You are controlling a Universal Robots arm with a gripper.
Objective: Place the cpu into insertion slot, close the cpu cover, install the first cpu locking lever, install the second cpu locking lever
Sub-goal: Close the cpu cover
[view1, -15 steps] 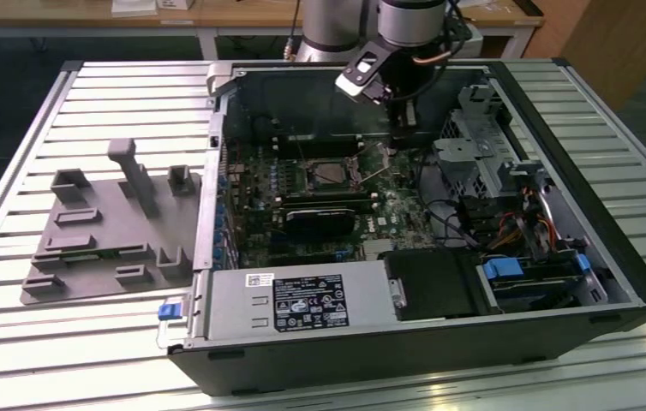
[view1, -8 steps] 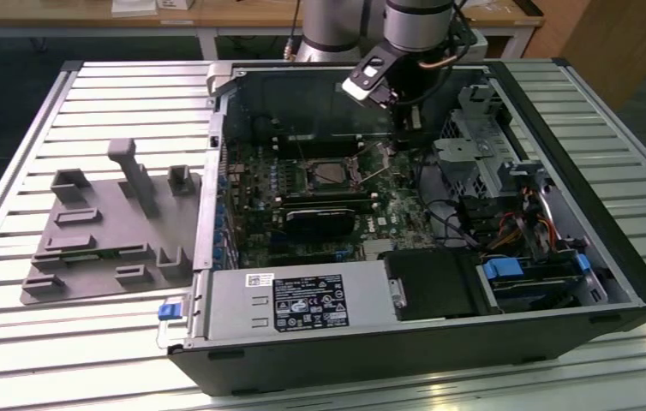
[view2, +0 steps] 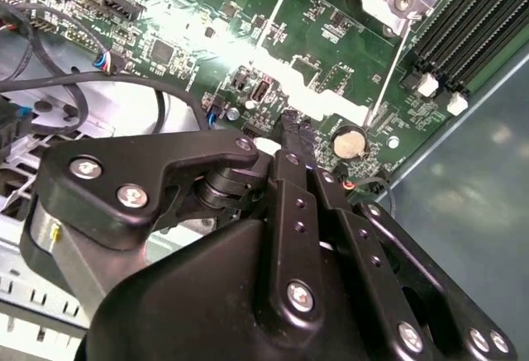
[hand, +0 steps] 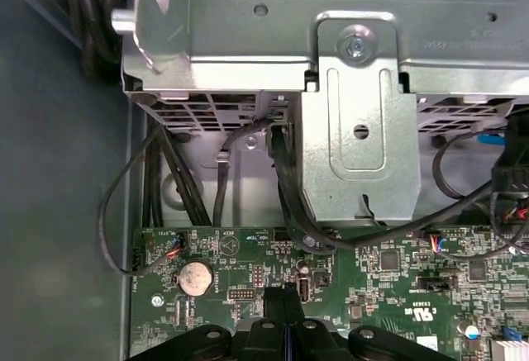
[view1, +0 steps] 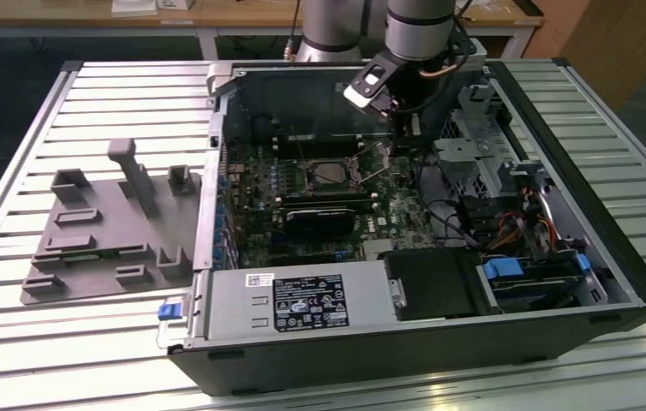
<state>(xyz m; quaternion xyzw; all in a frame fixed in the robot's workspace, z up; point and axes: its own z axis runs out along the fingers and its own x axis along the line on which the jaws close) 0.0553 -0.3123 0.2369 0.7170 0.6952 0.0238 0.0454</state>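
One gripper [hand: 285, 301], fingers pressed together on nothing, hangs inside the one open computer case [view1: 415, 364]. It is over the motherboard [hand: 372, 270] edge, near the single coin cell [hand: 196, 277]. The insertion slot [view1: 325, 174] sits mid-board, and the open cpu cover slants up beside it.

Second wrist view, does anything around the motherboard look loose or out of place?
The open cpu cover, a thin metal frame, reaches out from the insertion slot slantwise over the motherboard rather than lying latched along the socket's rim, so it looks unfastened. Nothing else seems damaged or spilled.
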